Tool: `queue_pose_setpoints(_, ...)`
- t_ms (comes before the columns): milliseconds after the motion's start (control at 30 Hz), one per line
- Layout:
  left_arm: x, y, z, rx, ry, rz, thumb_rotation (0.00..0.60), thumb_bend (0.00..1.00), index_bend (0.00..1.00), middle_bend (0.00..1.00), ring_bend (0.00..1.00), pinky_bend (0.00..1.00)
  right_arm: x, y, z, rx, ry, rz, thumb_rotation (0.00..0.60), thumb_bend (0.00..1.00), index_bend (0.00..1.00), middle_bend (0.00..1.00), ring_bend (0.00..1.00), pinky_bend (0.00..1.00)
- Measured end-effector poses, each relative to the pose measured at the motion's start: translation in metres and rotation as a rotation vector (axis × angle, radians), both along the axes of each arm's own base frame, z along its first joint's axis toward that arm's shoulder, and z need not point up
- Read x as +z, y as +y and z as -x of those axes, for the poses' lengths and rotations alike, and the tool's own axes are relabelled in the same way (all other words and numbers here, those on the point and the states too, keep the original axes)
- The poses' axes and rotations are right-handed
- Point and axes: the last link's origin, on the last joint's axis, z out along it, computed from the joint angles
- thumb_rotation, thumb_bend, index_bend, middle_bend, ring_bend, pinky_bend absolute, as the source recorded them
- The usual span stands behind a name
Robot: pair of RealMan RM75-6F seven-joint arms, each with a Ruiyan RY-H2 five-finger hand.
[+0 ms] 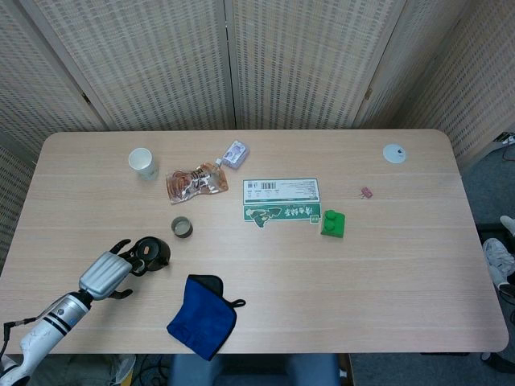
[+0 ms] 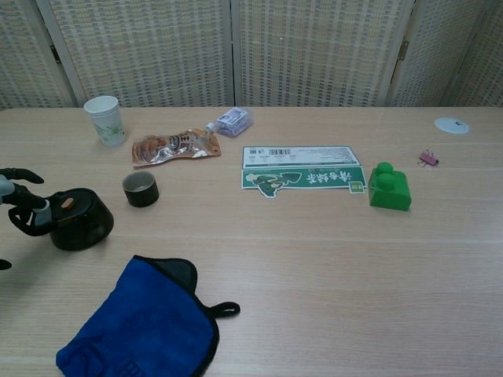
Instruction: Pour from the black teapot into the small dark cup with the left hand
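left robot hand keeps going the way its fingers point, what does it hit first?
The black teapot. The left robot hand points up-right at it, fingers at the handle side; whether they already touch is unclear. Beyond it stands the small dark cup.

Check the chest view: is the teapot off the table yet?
No, the teapot sits on the table, left hand at its handle.

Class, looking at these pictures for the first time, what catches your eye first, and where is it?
The blue cloth at the table's near edge stands out most, with the black teapot just behind it, where the left hand reaches its handle. Mid-table, the green block sits beside a green-and-white packet.
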Motion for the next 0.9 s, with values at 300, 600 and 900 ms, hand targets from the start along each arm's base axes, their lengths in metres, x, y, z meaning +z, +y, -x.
queue_pose_setpoints(300, -0.004, -0.001, 0.001, 0.002, 0.005, 0.012, 0.6, 0.22, 0.44, 0.44, 0.4, 0.07, -0.001, 0.0, 0.002, -0.007, -0.001, -0.002, 0.6, 0.17, 0.19, 0.22, 0.18, 0.25)
queue_pose_setpoints(600, -0.009, -0.001, 0.0, 0.003, 0.011, 0.025, 0.6, 0.22, 0.46, 0.47, 0.42, 0.07, -0.001, 0.001, 0.004, -0.012, -0.001, 0.0, 0.6, 0.17, 0.19, 0.22, 0.18, 0.25)
queue_pose_setpoints(900, -0.012, -0.002, 0.002, 0.009, 0.026, 0.028, 0.6, 0.22, 0.53, 0.55, 0.49, 0.02, -0.002, 0.0, 0.005, -0.019, -0.003, -0.003, 0.6, 0.17, 0.19, 0.22, 0.18, 0.25)
